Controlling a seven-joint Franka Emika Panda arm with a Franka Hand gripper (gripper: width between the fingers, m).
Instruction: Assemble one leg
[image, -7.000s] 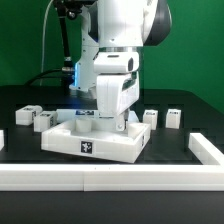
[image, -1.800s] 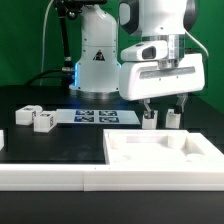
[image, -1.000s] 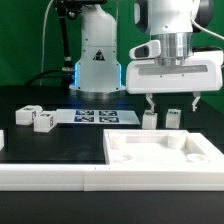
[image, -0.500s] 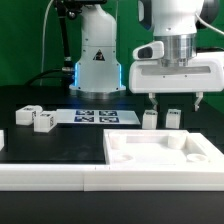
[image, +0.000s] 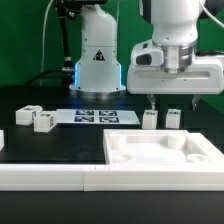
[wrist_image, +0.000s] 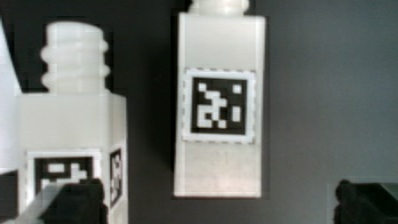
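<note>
My gripper (image: 172, 103) is open and empty, hanging just above two white legs at the exterior view's right. One leg (image: 150, 118) stands under the finger at that view's left, the other (image: 174, 118) between the fingers. In the wrist view a leg (wrist_image: 222, 100) with its black-and-white tag lies between the dark fingertips (wrist_image: 71, 205), and the second leg (wrist_image: 71, 120) lies beside one of them. The gripper (wrist_image: 221, 205) touches neither leg. The large white tabletop (image: 165, 153) lies at the front right.
Two more legs (image: 26, 114) (image: 43, 121) sit at the exterior view's left. The marker board (image: 95, 116) lies in the middle by the robot base. A white rail (image: 50, 178) runs along the front edge.
Since the earliest frame the tabletop has shifted from the middle to the front right and been let go. The open gripper has moved right over the two legs, staying nearly still in the last second.
</note>
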